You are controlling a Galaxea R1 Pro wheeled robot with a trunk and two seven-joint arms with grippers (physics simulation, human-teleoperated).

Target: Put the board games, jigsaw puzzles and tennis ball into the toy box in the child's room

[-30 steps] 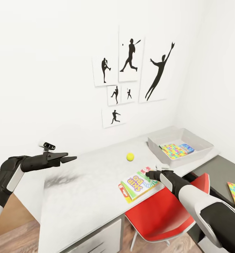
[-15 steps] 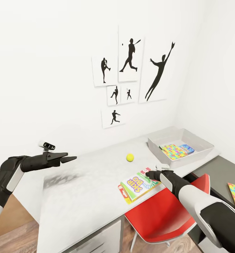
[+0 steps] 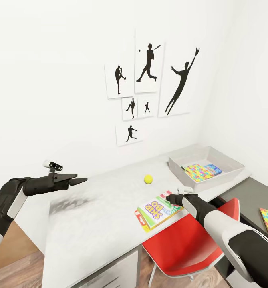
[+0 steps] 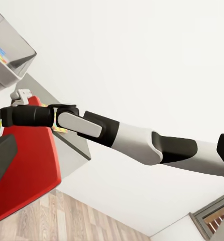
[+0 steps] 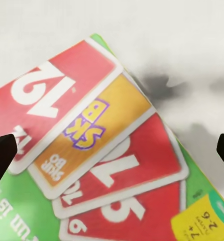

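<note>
The right pincer (image 3: 170, 199) hovers directly over the SKIP BO box (image 3: 158, 209), at that box's end nearest the toy box. In the right wrist view its two dark fingertips (image 5: 2, 153) stand wide apart at the picture's sides with the printed lid (image 5: 102, 165) between them, so the jaws are released and hold nothing. The box lies flat at the near edge of the table (image 3: 93, 216), straight below this pincer. Its long axis runs roughly along that edge, slanting a little, toward the red chair (image 3: 190, 244) on one side. Beyond the pincer, further onto the table, sits the tennis ball (image 3: 148, 179). Further off on its outer side stands the toy box (image 3: 230, 162), already holding a jigsaw puzzle (image 3: 198, 172) and a blue box. The left pincer (image 3: 81, 181) hangs well apart across the table, fingers spread wide, empty. The right arm is plainly the nearer one, so the grasp should fall to it, probably by lowering onto the box.
</note>
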